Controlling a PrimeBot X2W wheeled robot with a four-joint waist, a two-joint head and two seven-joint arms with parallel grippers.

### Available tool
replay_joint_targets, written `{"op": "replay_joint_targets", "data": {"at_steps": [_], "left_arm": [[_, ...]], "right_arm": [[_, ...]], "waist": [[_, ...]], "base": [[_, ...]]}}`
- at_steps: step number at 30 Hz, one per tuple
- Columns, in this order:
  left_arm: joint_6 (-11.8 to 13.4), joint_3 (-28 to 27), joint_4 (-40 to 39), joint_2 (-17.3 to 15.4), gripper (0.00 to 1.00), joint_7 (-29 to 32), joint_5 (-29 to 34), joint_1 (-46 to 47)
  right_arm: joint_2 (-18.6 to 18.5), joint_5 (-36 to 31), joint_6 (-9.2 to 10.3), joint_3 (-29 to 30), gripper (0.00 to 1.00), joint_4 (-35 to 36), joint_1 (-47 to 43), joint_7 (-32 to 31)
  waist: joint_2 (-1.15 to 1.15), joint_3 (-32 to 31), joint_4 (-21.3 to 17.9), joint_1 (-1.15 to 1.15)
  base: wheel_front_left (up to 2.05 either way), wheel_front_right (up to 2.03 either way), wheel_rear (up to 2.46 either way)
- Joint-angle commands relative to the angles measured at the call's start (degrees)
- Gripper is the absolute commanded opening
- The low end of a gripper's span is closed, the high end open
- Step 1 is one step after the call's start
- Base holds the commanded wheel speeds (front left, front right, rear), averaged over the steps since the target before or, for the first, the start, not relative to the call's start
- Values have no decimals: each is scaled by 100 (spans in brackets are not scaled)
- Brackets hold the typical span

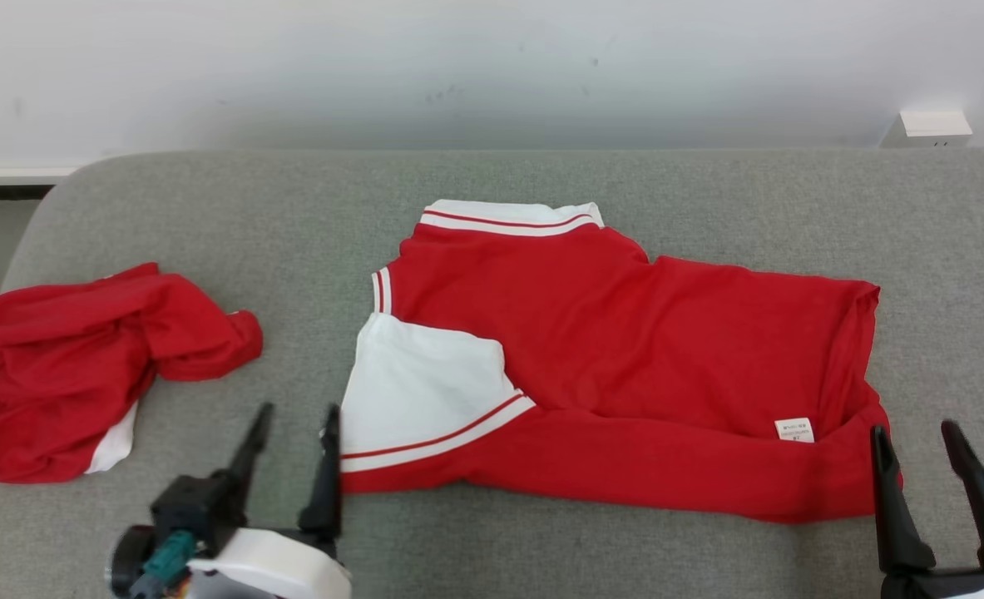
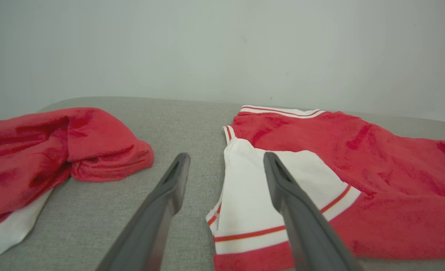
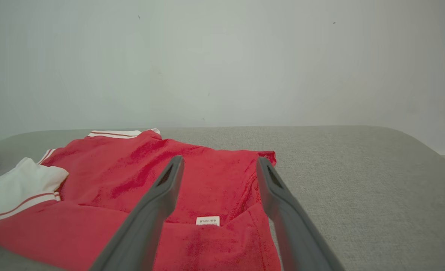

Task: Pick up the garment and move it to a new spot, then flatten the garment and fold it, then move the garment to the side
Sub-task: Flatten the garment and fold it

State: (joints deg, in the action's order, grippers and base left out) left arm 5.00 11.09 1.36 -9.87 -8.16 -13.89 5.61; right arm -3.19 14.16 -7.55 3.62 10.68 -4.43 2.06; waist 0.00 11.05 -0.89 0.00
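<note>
Garment [image 1: 625, 358] lies between left end effector [image 1: 300, 408] and right end effector [image 1: 913, 428], both spread; head view catches crumpled shirt [image 1: 84, 366]

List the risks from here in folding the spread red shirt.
The near edge of the spread shirt lies doubled over; the open right gripper at its corner may pinch one layer only, skewing the fold.
The crumpled shirt lies left of the open left gripper; a sideways move there could tangle both.
</note>
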Motion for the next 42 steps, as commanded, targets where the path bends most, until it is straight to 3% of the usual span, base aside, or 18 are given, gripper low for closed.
{"op": "replay_joint_targets", "data": {"at_steps": [1,12,23,24,25,26,27,35,42], "left_arm": [[-83,59,139,20,100,94,-91,17],[-455,107,1493,147,100,686,-735,402],[-887,426,2158,282,100,1890,-1255,472],[-938,470,2113,291,49,1964,-1290,443],[-979,490,2071,311,0,1963,-1368,414],[-994,517,2026,292,0,1974,-1378,394],[-995,498,1959,279,0,1929,-1387,391],[-933,205,1343,97,0,1350,-1421,301],[-651,-42,464,-37,0,1304,-1497,-280]], "right_arm": [[12,44,14,46,100,-158,-92,-26],[-193,337,13,155,100,-1876,318,200],[-327,818,-2,-692,100,-3140,920,-142],[-332,894,-12,-776,100,-3187,926,-197],[-353,937,-14,-832,45,-3233,923,-262],[-362,1013,-15,-878,28,-3269,916,-313],[-384,1069,-14,-909,0,-3280,917,-357],[-650,1252,6,-829,0,-2721,747,-223],[-669,1131,6,-579,0,-1846,182,-380]], "waist": [[0,22,-2,0],[0,356,-59,0],[0,455,-37,0],[0,447,-34,0],[0,439,-30,0],[0,426,-28,0],[0,416,-26,0],[0,260,-22,0],[0,37,15,0]], "base": [[0,0,0],[0,0,0],[0,0,0],[0,0,0],[0,0,0],[0,0,0],[0,0,0],[0,0,0],[0,0,0]]}}
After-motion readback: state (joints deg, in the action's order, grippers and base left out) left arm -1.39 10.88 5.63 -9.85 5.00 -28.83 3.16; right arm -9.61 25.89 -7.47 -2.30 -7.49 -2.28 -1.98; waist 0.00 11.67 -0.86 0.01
